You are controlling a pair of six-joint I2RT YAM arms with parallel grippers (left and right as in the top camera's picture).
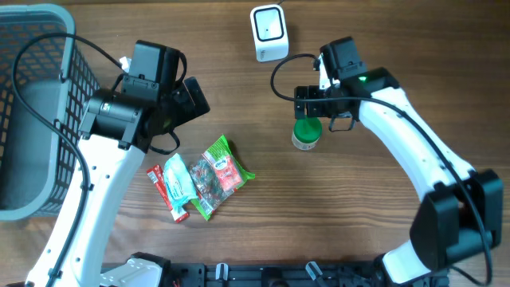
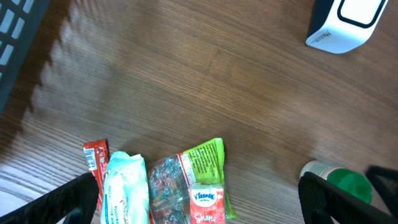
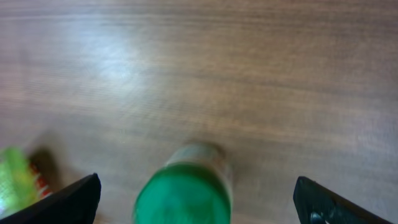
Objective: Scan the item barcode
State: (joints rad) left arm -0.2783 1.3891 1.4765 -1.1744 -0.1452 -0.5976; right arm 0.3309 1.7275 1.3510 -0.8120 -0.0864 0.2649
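Your right gripper (image 3: pixel 196 200) has its jaws spread wide and nothing in them. It's hanging right over the green-capped bottle (image 1: pixel 306 132), which stands upright on the table (image 1: pixel 398 40) near the white scanner (image 1: pixel 268 32). Your left gripper (image 2: pixel 199 202) is wide open and empty too, above the snack packets (image 1: pixel 203 175).

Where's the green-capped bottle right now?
In the overhead view it is right of centre: the green-capped bottle stands just under the open right gripper, nearer the robot than the white scanner and right of the snack packets.
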